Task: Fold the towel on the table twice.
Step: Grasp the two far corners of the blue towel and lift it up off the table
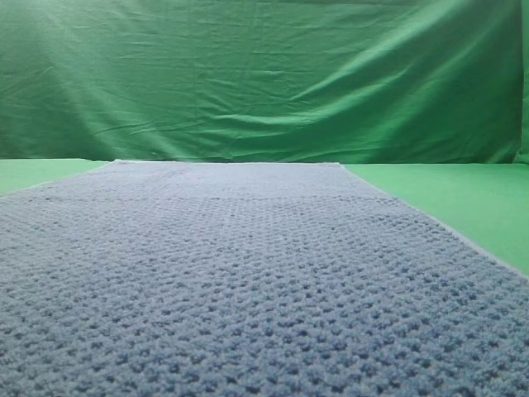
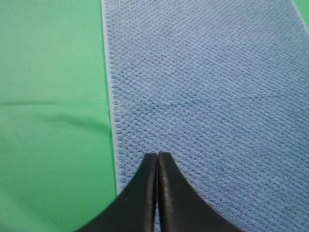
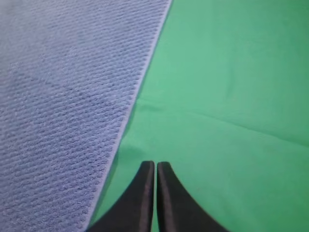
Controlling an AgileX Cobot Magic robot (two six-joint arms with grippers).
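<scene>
Towel [image 1: 248, 281] lies spread flat and unfolded on the table [image 1: 463, 207], so both long edges are free for a first fold. My left tool [image 2: 157, 155] hangs with jaws pressed together, holding nothing, its tips over the cloth just inside the pale left edge. My right tool [image 3: 155, 165] is likewise closed and empty, above bare table with the towel's edge just to its left.

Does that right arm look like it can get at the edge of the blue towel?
Probably yes. The right gripper hangs shut above bare table, just beside the towel; nothing lies between them. It would need to open first.
</scene>
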